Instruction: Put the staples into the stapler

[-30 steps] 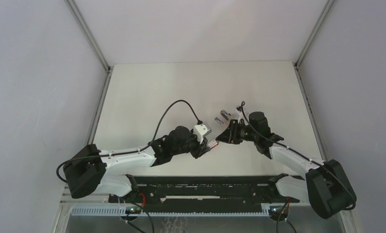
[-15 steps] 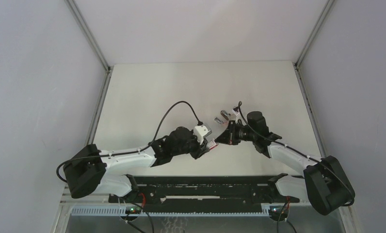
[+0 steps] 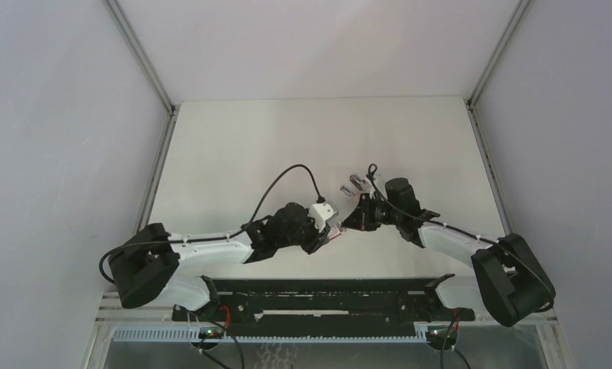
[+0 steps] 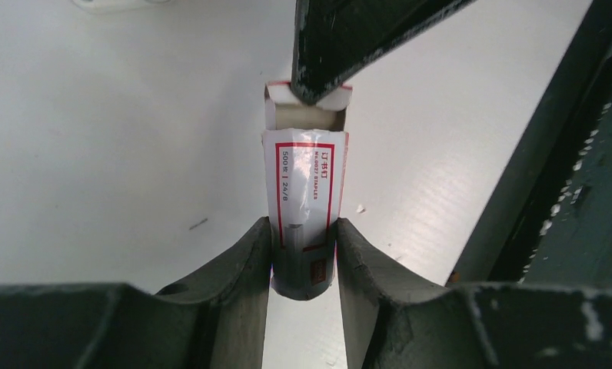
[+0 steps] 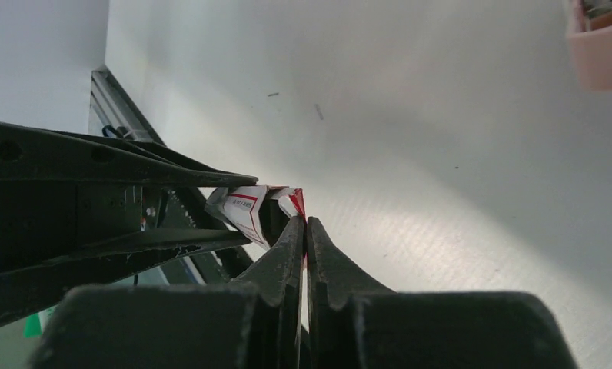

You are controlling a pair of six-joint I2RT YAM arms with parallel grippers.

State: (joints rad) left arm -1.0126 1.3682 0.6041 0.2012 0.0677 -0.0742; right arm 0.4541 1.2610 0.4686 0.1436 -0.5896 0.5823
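Note:
My left gripper (image 4: 303, 231) is shut on a small white staple box with a red label (image 4: 303, 184), held above the table. The box's far end is open. My right gripper (image 5: 304, 223) is shut on the red-edged end flap of that box (image 5: 245, 207); one of its dark fingers (image 4: 349, 38) covers the open end in the left wrist view. The two grippers meet at the table's near middle, left (image 3: 330, 231) and right (image 3: 349, 223). The staples are hidden inside the box. The pink-and-white stapler (image 3: 355, 185) lies just behind the grippers and shows in the right wrist view (image 5: 601, 54).
The bare white table (image 3: 287, 138) stretches to the back and sides between grey walls. A black rail (image 3: 326, 296) runs along the near edge by the arm bases.
Both grippers have come down a little, the left one with the box.

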